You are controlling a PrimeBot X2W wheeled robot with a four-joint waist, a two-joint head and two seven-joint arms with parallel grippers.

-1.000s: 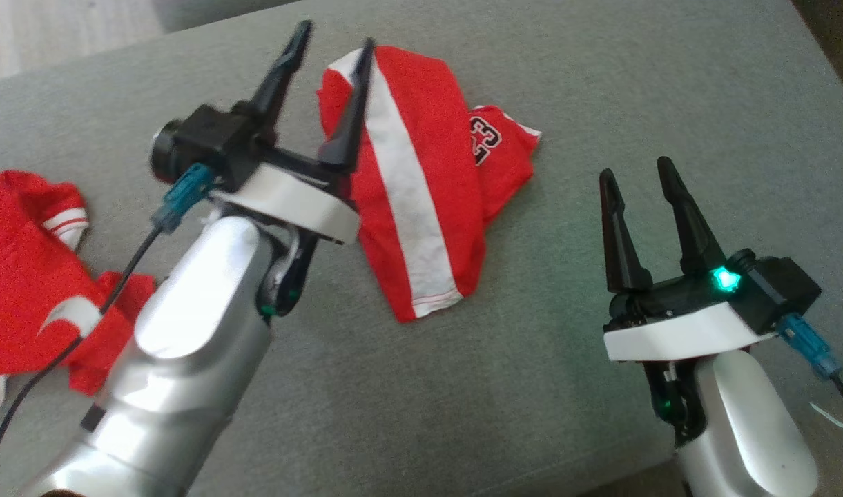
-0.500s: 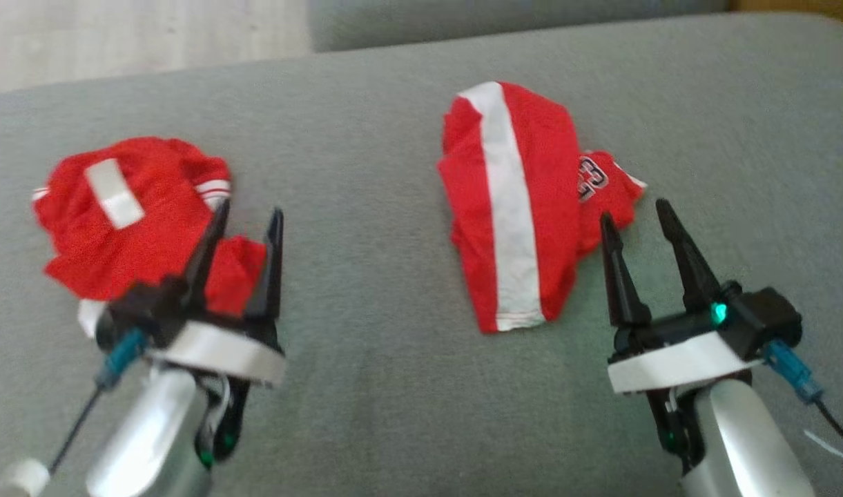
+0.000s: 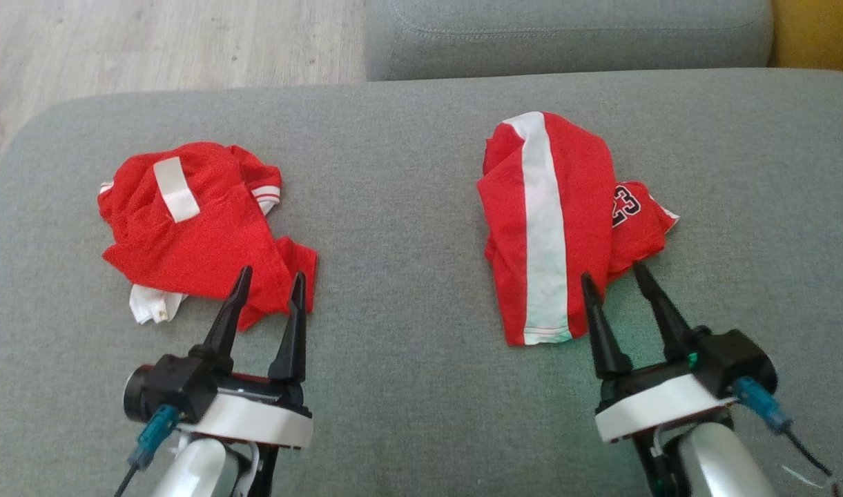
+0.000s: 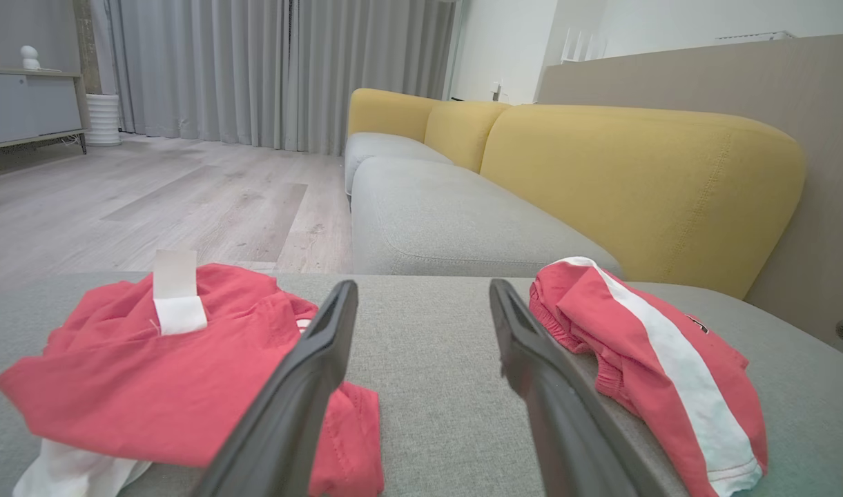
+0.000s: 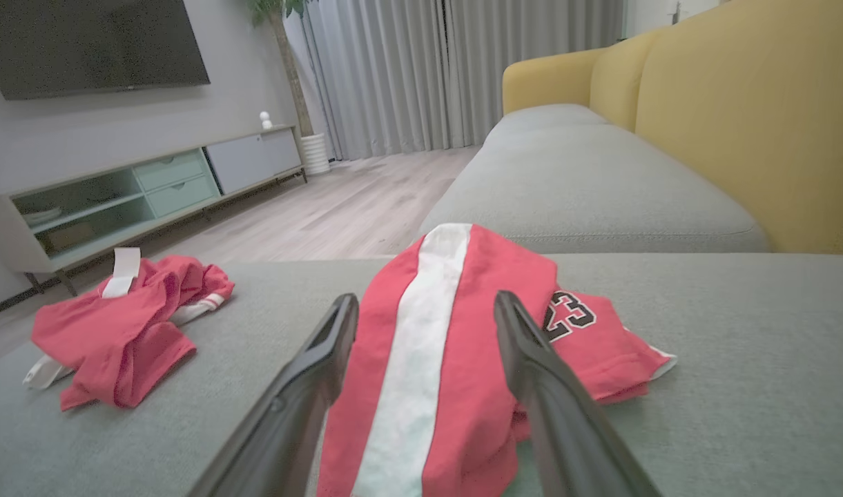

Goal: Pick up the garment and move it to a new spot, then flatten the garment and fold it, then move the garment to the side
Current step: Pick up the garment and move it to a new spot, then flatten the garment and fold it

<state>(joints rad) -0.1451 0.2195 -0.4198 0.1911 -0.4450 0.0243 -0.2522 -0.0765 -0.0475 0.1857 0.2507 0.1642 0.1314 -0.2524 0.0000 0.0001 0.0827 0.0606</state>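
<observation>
Head view: looked down on a grey seat cushion (image 3: 407, 207) with two red garments on it and both arms parked low at the near edge.
Seat cushion: easily the biggest thing there. It was flat and bare between the two piles, so there was room to spread cloth out.
Striped shorts (image 3: 580, 200): lay on the robot's right half, folded over on themselves. The white stripe (image 3: 545, 228) ran away from the robot, so the long axis pointed pretty much along the right fingers.
Crumpled shirt (image 3: 200, 235): sat on the left half, well apart from the shorts. It was bunched up and wider than it was deep, with a white tab (image 3: 175, 186) on top.
Left gripper (image 3: 272, 273): fingers were spread wide with nothing in them. The tips sat right at the shirt's near right corner, and most of the shirt lay ahead and to their left.
Right gripper (image 3: 612, 270): same deal, spread wide and empty, tips at the shorts' near right edge. In the right wrist view the shorts lay straight ahead between the fingers.
Number 23 (image 3: 625, 205): showed on the flap poking out of the shorts' right side.
Which garment: honestly couldn't tell for sure. Best guess was the shirt, since it still looked unflattened, and that made the left arm the nearer one. If it was the shorts, the right arm was already lined up with the stripe.
</observation>
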